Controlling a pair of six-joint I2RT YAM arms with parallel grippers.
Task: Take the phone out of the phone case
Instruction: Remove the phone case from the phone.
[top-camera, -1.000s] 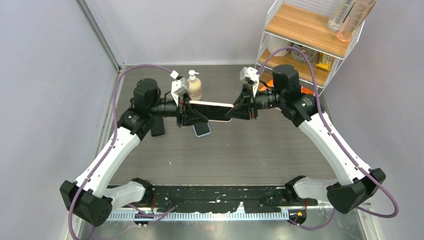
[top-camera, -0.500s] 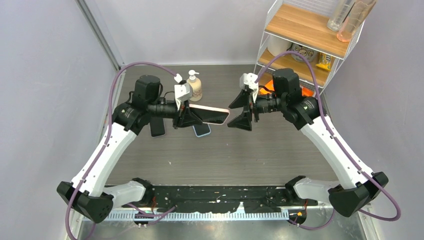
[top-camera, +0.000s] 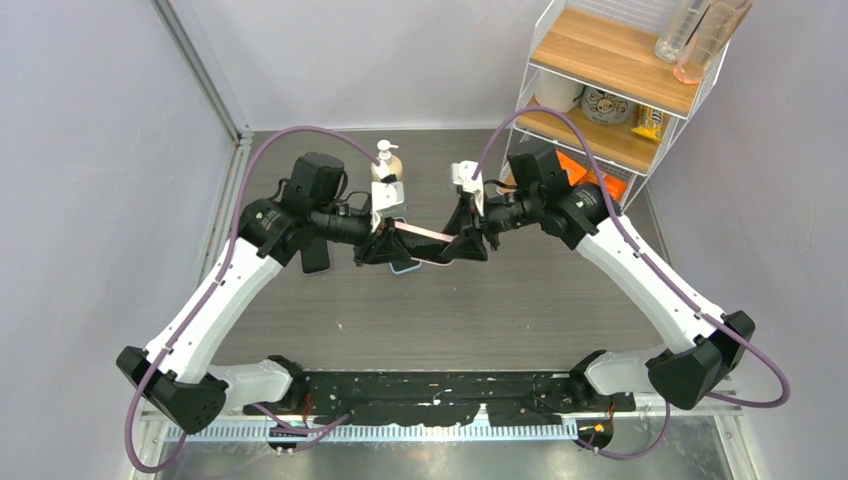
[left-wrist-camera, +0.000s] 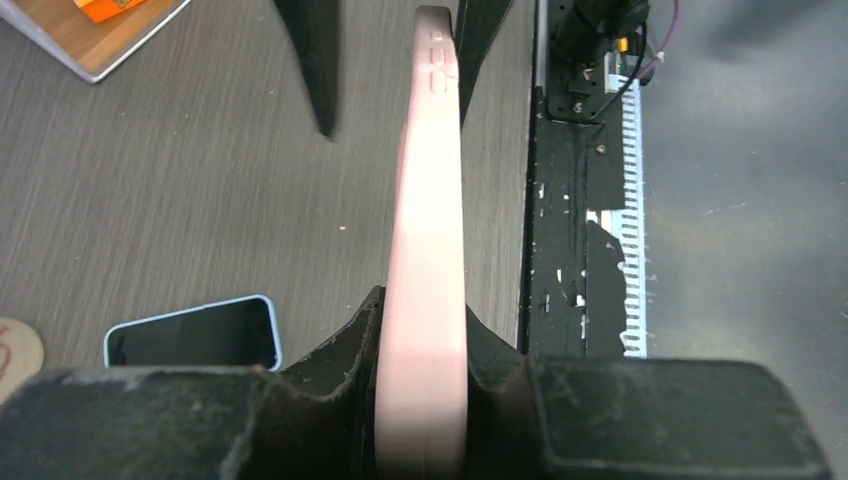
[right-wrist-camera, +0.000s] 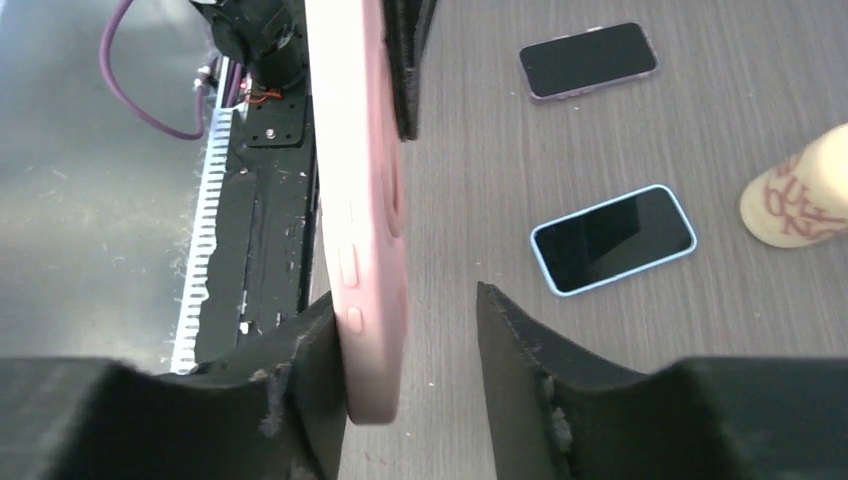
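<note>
Top external: left gripper (top-camera: 388, 244) sat over the middle of the table (top-camera: 520, 300), clamped on one end of the pink phone case (top-camera: 422, 236). Case hung in the air, edge-up, bridging the two grippers. Blue-rimmed phone (top-camera: 404, 268) lay flat on the table just under it, soap bottle (top-camera: 388, 160) behind. Right gripper (top-camera: 463, 243) was at the case's other end; wire shelf (top-camera: 600, 60) at far right.

Left wrist: both fingers (left-wrist-camera: 352, 340) pressed tight on the case (left-wrist-camera: 425, 230), one per face. Blue-rimmed phone (left-wrist-camera: 192, 333) was on the table, off to the left.

Right wrist: jaws part-open and straddling the case (right-wrist-camera: 365, 200). One finger (right-wrist-camera: 310, 360) touched its face; the other finger (right-wrist-camera: 510, 340) stood clear with a visible gap, so no grip. Blue-rimmed phone (right-wrist-camera: 612, 240) and a purple-rimmed phone (right-wrist-camera: 588, 60) lay on the table to the right. Edge-on views; couldn't tell what was inside the case.
</note>
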